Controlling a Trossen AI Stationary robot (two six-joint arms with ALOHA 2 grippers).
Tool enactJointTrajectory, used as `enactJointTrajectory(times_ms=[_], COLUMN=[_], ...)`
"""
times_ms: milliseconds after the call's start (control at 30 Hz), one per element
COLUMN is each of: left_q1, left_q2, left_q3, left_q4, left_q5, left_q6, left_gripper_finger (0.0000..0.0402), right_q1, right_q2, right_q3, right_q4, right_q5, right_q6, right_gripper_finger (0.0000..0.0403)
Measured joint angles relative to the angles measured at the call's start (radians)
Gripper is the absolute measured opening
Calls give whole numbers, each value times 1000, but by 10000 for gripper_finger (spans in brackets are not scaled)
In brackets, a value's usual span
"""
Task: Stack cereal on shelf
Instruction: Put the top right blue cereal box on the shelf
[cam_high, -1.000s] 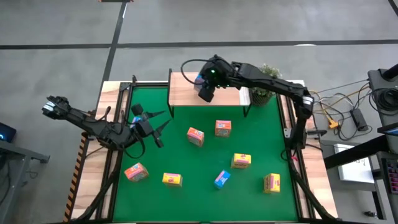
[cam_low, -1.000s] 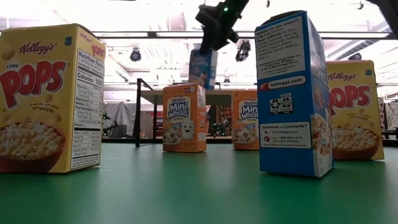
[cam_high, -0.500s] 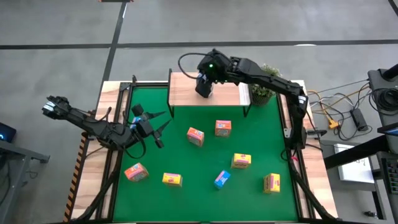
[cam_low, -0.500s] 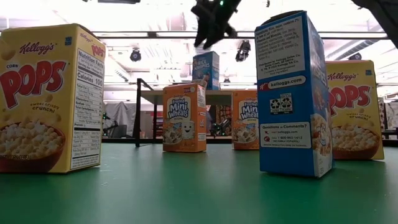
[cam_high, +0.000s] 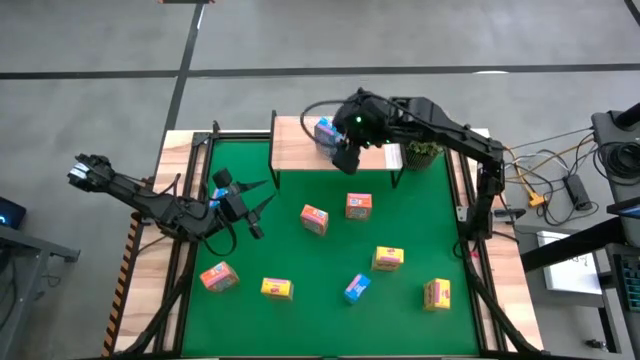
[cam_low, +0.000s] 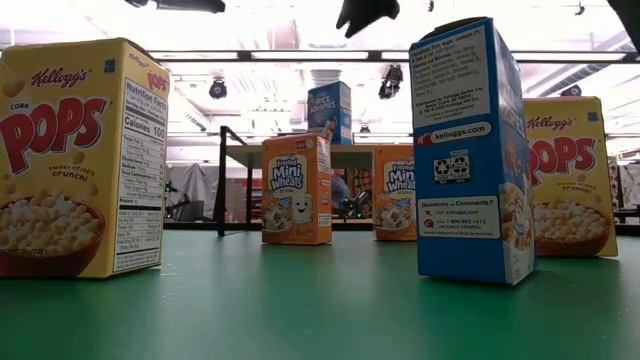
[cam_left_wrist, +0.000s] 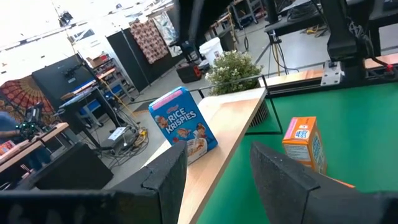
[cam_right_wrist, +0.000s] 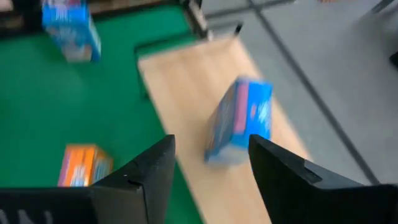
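Moved since a second ago: right gripper (cam_high: 345, 158) let go of the small blue cardboard cereal box (cam_high: 325, 131) and pulled back off it, toward 5 o'clock. Now hangs over the front edge of the low light-wood shelf on thin black legs (cam_high: 300, 152), fingers spread apart, nothing between them. Blue box stands alone and upright on the shelf, a bit past the middle of the board, seen in the low view (cam_low: 329, 112) high behind the others. Green potted plant (cam_high: 424, 148) sits at the shelf's 3 o'clock end. Left gripper (cam_high: 255, 205) waits at 9 o'clock in the air above the green table mat (cam_high: 300, 260), fingers spread, holding nothing, same spot as before. Down on the mat, near the middle: two orange-red boxes, one (cam_high: 314, 219) and another (cam_high: 359, 206) just to its 2 o'clock. Third orange-red box (cam_high: 218, 277) at 8 o'clock. Yellow boxes at 7 o'clock (cam_high: 277, 289), 4 o'clock (cam_high: 388, 258) and 5 o'clock (cam_high: 437, 294). One more blue box (cam_high: 357, 288) at 6 o'clock. All of those well apart from each other.
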Motion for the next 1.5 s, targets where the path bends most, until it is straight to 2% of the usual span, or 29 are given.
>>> enactJointTrajectory(times_ms=[133,300,400,500,767,1000,1167,1500], left_q1=[0,0,0,0,0,0,0,0], left_q2=[2,2,2,2,3,3,3,3], left_q3=[0,0,0,0,0,0,0,0], left_q4=[-7,-8,-16,-21,-22,-22,-19,-18], left_q5=[0,0,0,0,0,0,0,0], left_q6=[0,0,0,0,0,3,6,31], left_gripper_finger=[159,159,159,159,159,159,159,159], right_q1=[23,34,35,33,-20,-51,-57,-135], right_q2=[-4,-33,-65,-114,-245,-263,-259,-247], right_q3=[-48,-193,-323,-477,-861,-1123,-1189,-1199], right_q4=[-84,-47,37,177,653,1052,1236,1374], right_q5=[8,52,117,124,125,140,140,131], right_q6=[51,76,75,63,11,-15,-35,-103], right_gripper_finger=[151,87,49,17,9,9,9,9])
